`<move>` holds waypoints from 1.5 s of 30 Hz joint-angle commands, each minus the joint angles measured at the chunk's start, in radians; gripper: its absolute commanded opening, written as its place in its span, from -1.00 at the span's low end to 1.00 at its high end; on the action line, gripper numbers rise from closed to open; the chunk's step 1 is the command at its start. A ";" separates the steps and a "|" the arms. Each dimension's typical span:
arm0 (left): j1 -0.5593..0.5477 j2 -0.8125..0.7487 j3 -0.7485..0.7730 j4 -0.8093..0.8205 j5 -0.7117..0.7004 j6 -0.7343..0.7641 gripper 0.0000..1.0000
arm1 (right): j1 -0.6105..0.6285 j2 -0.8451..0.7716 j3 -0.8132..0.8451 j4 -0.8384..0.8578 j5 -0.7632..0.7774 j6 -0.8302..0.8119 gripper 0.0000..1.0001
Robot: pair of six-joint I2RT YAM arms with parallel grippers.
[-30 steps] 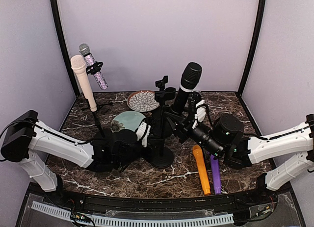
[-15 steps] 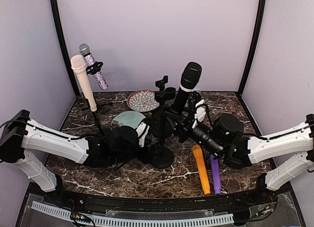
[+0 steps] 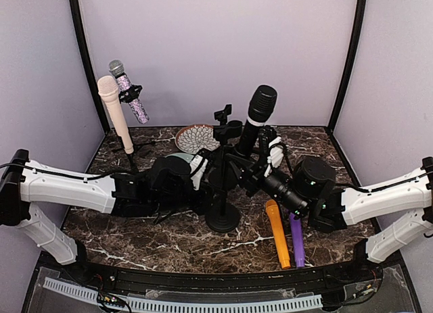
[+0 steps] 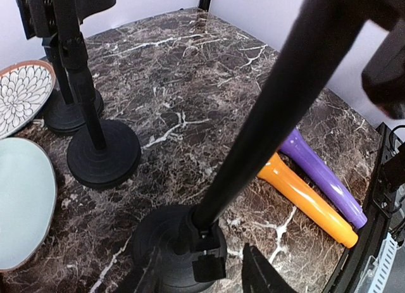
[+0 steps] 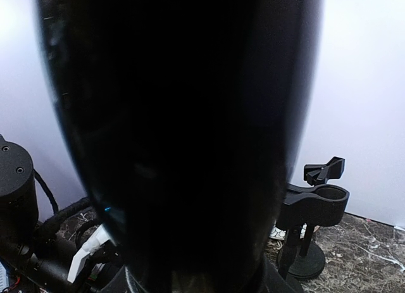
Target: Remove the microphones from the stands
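Seen from above, the black microphone with a round head [image 3: 258, 117] is tilted, head up and toward the back wall, over the middle of the dark marble counter [image 3: 169, 242]. The fingers of the right arm [image 3: 270, 151] are closed around its lower handle. Just left of it is the black stand with a round base [image 3: 223, 217]. It cannot be told whether the microphone touches the clip of this stand. The left arm [image 3: 67, 188] reaches from the left side to the pole of the stand. At the back left, a cream microphone [image 3: 111, 110] and a glittering purple microphone [image 3: 130, 93] sit on a thin stand. A plate with a flower pattern [image 3: 193, 138] lies at the back. An orange cylinder [image 3: 277, 235] and a purple cylinder [image 3: 296, 240] lie side by side at the front, right of the round base.

In the left wrist view, the fingers of the left arm [image 4: 147, 277] are apart, one on each side of the low end of the pole, with a gap on both sides. A pale green plate [image 4: 22, 204] lies at the left edge. Another round stand base [image 4: 104, 157] is behind.

In the right wrist view, the dark body of the black microphone fills the middle of the picture, and the fingers cannot be seen here. At the right, a small black clip on a short stand [image 5: 314, 204] is near the wall.
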 commanded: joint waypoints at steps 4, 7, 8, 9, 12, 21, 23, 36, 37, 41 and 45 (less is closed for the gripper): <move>0.019 0.016 0.052 -0.111 0.096 -0.048 0.03 | -0.002 0.011 0.025 0.007 0.031 -0.010 -0.71; 0.019 0.018 0.055 -0.118 0.105 -0.052 0.03 | -0.002 0.012 0.026 0.007 0.032 -0.010 -0.71; 0.019 0.019 0.058 -0.119 0.105 -0.052 0.02 | -0.003 0.014 0.026 0.007 0.032 -0.010 -0.71; 0.019 0.021 0.059 -0.124 0.107 -0.050 0.01 | -0.003 0.014 0.028 0.007 0.032 -0.011 -0.71; 0.019 0.027 0.071 -0.126 0.108 -0.046 -0.12 | -0.002 0.016 0.028 0.007 0.031 -0.009 -0.71; 0.019 0.040 0.081 -0.146 0.113 -0.045 -0.46 | -0.002 0.014 0.026 0.009 0.034 -0.009 -0.71; 0.019 0.044 0.084 -0.154 0.113 -0.049 -0.48 | -0.002 0.014 0.026 0.009 0.035 -0.009 -0.71; 0.019 0.041 0.077 -0.150 0.130 -0.087 -0.92 | -0.002 0.013 0.022 0.013 0.036 -0.006 -0.72; 0.021 0.042 0.074 -0.149 0.134 -0.092 -0.94 | -0.002 0.012 0.022 0.013 0.037 -0.005 -0.72; 0.037 0.035 0.042 -0.120 0.182 -0.150 -1.00 | -0.002 0.013 0.019 0.015 0.035 -0.004 -0.73; 0.070 0.017 -0.026 -0.035 0.270 -0.230 -1.00 | -0.002 0.008 0.009 0.022 0.024 -0.005 -0.73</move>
